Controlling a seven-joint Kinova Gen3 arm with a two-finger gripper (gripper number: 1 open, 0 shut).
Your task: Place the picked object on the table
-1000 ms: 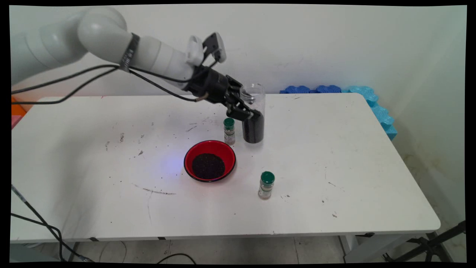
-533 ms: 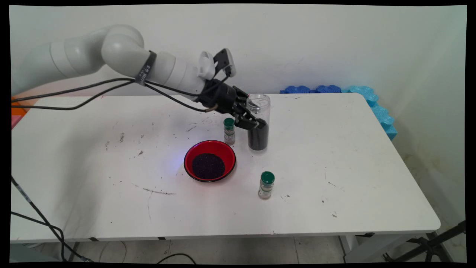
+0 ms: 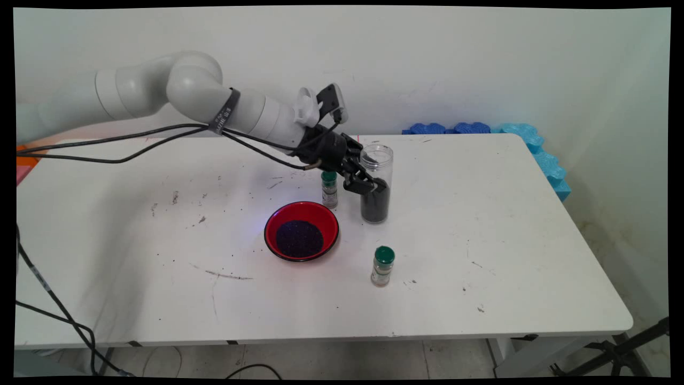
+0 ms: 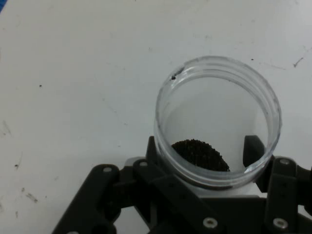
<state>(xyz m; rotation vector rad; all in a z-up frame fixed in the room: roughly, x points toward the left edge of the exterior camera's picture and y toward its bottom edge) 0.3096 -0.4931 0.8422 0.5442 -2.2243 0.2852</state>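
On the worktop: I stand toward the far middle of the worktop (image 3: 481,214), with my gripper (image 3: 368,184) closed around a clear jar (image 3: 376,184), gripping it about halfway up its side.
Gripper: my fingers press the jar wall from both sides; in the hand view they (image 4: 255,151) sit against the glass with no gap, so I have a firm hold of the jar (image 4: 218,122) and nothing else.
Jar: upright or very nearly so, mouth open with no lid, dark grains filling its lower half; whether its base touches the worktop I cannot tell.
Neighbours: a small green-capped bottle (image 3: 329,188) stands just beside my gripper on the side toward the arm; a red bowl (image 3: 301,230) of the same dark grains lies near, closer to the camera.
Doing it well: I judge the jar should stay level, since its mouth is open and any tilt could spill grains; the squeeze should stay even so the smooth wall does not slip.
Clearance: the bottle beside me is close enough to knock over, so any sideways move should go away from it.
Count: 1 jar, 1 bowl, 2 green-capped bottles, the second (image 3: 382,266) standing well apart near the front, 1 gripper.
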